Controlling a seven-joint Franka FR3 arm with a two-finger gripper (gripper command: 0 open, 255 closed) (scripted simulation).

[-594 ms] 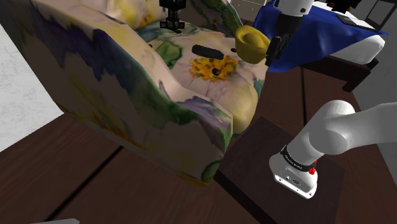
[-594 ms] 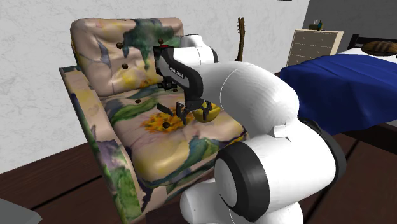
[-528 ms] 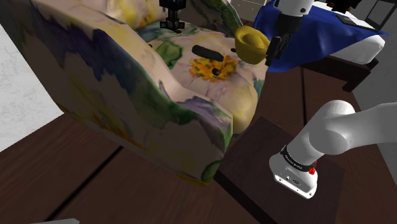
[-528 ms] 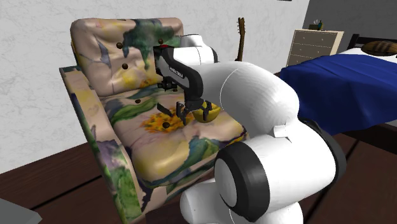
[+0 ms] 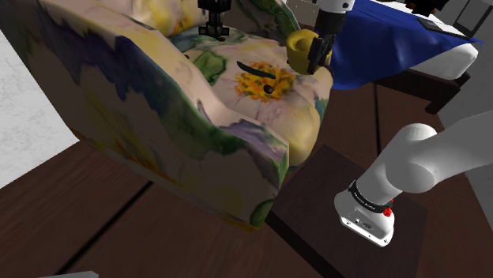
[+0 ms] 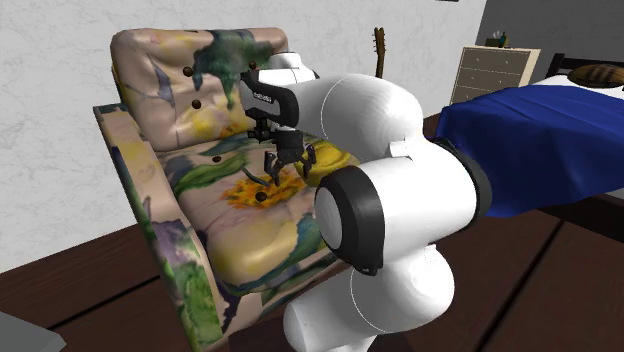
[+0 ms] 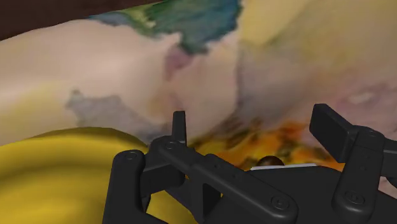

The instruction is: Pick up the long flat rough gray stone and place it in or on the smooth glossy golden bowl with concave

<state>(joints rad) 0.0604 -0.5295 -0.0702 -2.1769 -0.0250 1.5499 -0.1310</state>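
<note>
stone [image 5: 254, 67]: on the armchair [image 5: 158, 118] seat, top middle of the shoulder view
bowl [image 5: 300, 46]: same seat, just right of the stone, by the seat's edge
gripper [image 5: 318, 54]: right up against the bowl's right side
bed [image 5: 395, 35]: upper right, past the chair
stand [image 5: 316, 207]: lower right, on the floor
guitar [image 6: 379, 55] and dresser [image 6: 495, 72]: second exterior view, upper right, by the wall
</note>
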